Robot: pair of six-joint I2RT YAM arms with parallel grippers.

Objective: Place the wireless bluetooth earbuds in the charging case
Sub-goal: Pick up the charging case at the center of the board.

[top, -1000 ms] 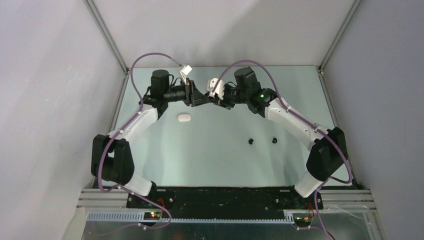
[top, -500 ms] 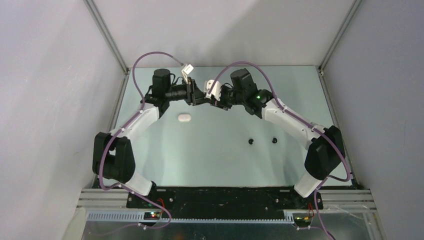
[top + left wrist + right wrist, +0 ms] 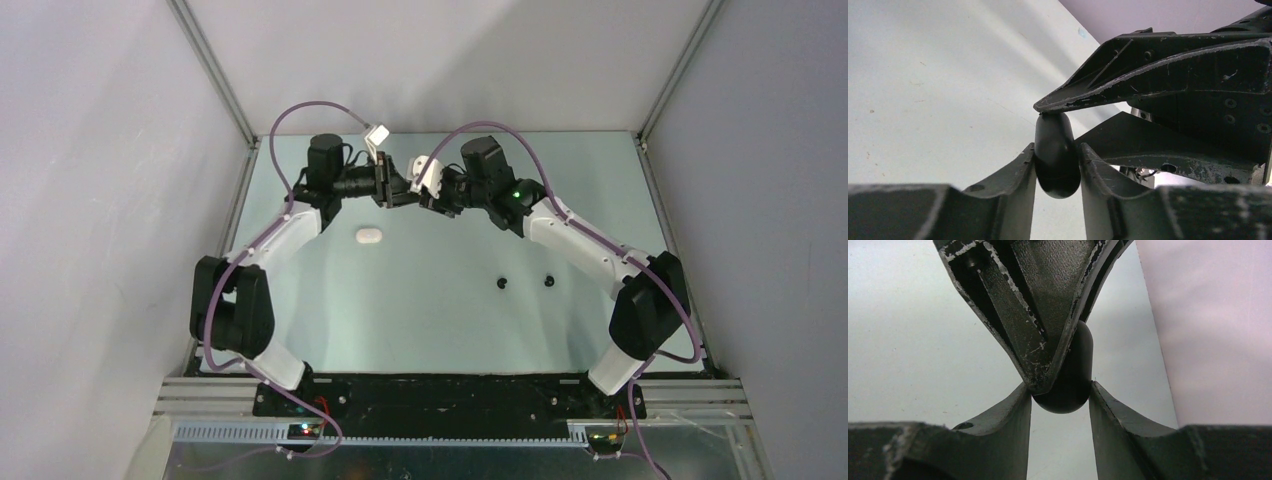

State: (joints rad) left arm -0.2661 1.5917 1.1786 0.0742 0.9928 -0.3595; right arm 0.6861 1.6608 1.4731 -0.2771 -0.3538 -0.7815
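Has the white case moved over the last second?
No. The white case sits in the same spot, equally far from the two black earbuds as before.

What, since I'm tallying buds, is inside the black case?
Hidden: the black case, pinched by left end effector and right end effector, looks closed. Two black buds lie outside it.

The left arm [image 3: 285, 232] and right arm [image 3: 580, 240] stretch forward with elbows out and wrists turned inward, so the grippers meet tip to tip. The left gripper [image 3: 1057, 150] has its jaws clamped on a black case [image 3: 1054, 165]. The right gripper [image 3: 1060, 390] flanks the same case and seems to pinch it, though a left finger partly hides the contact.
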